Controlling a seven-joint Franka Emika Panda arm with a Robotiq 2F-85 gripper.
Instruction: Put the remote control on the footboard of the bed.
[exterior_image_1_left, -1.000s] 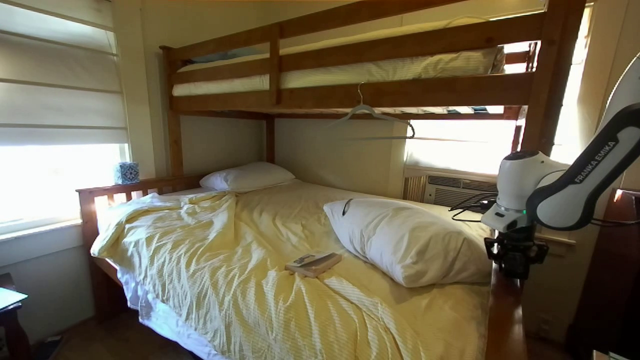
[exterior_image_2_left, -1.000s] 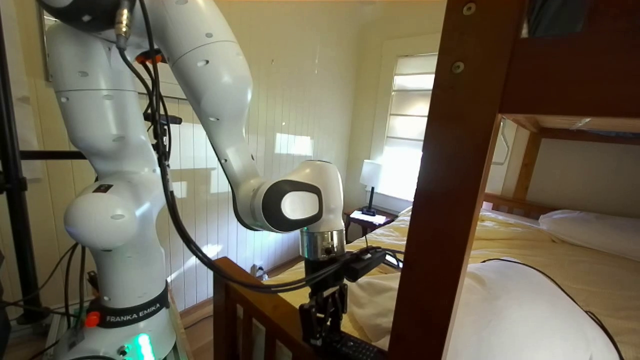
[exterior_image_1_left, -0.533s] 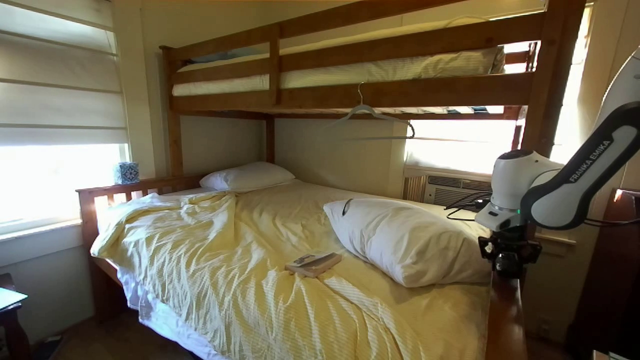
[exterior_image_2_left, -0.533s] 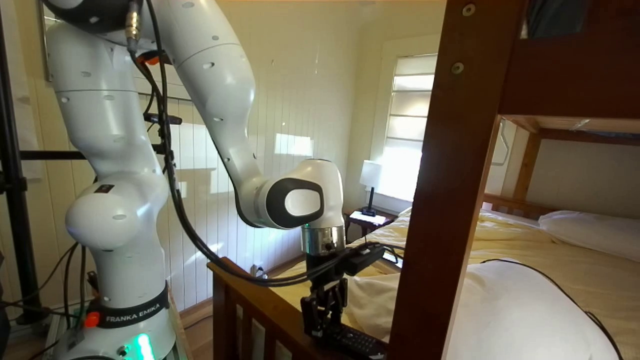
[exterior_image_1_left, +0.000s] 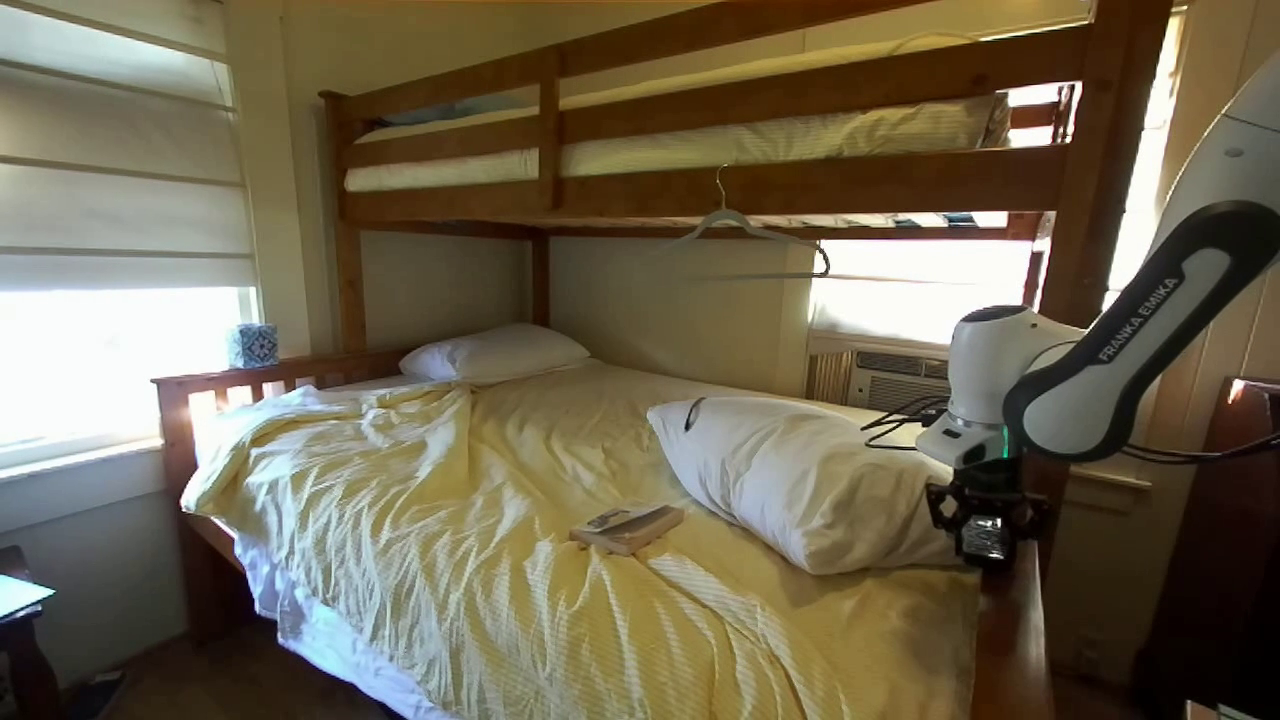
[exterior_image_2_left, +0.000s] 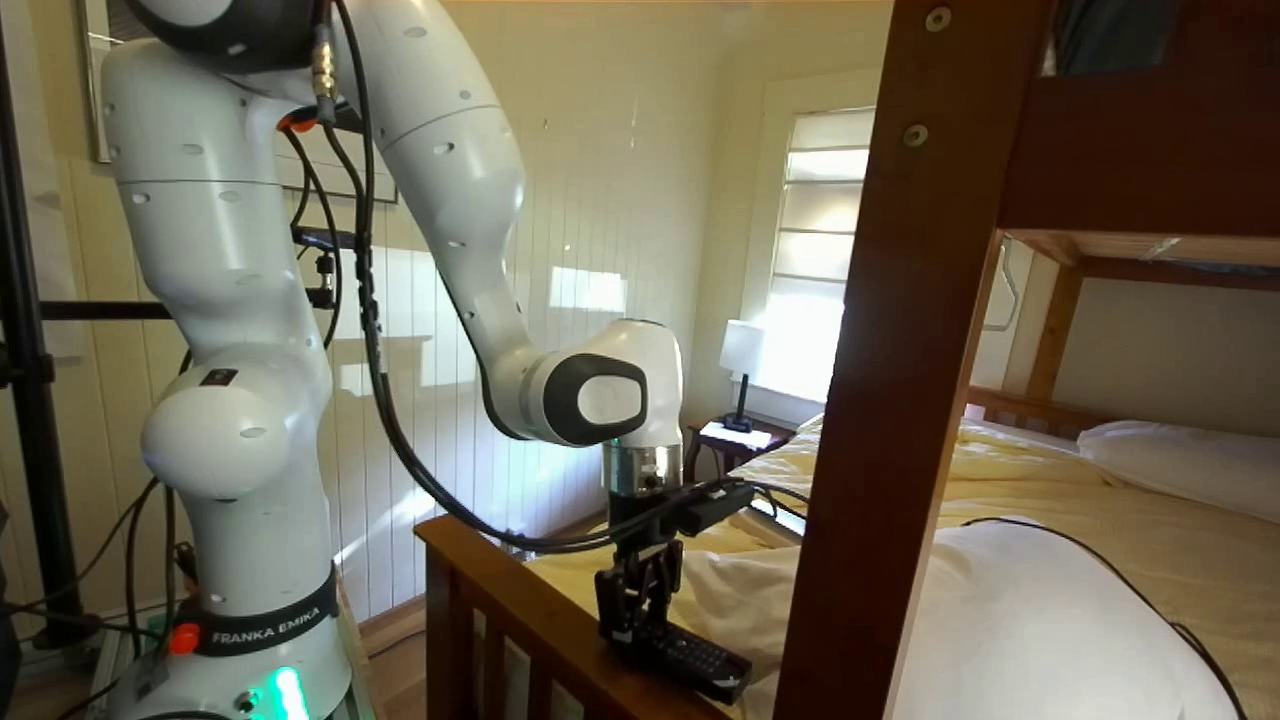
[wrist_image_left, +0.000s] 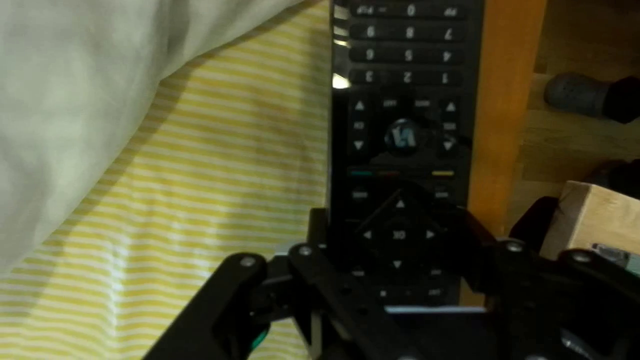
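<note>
White daylight glares at a window (exterior_image_1_left: 115, 365); the floor (exterior_image_1_left: 190, 675) lies dim. In the wrist view, the remote control (wrist_image_left: 404, 150) glints.

Remote ctrl (wrist_image_left: 402, 155) – slim, blk, btns up – lengthwise over brn wood footboard (exterior_image_2_left: 540, 597) at end of rumpled bunk bed (exterior_image_1_left: 850, 180); can't tell if resting or just abv.

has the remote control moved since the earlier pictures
Yes: in an exterior view the remote control has shifted left in the picture, away from the tall bed post; a gap now shows between them.
</note>
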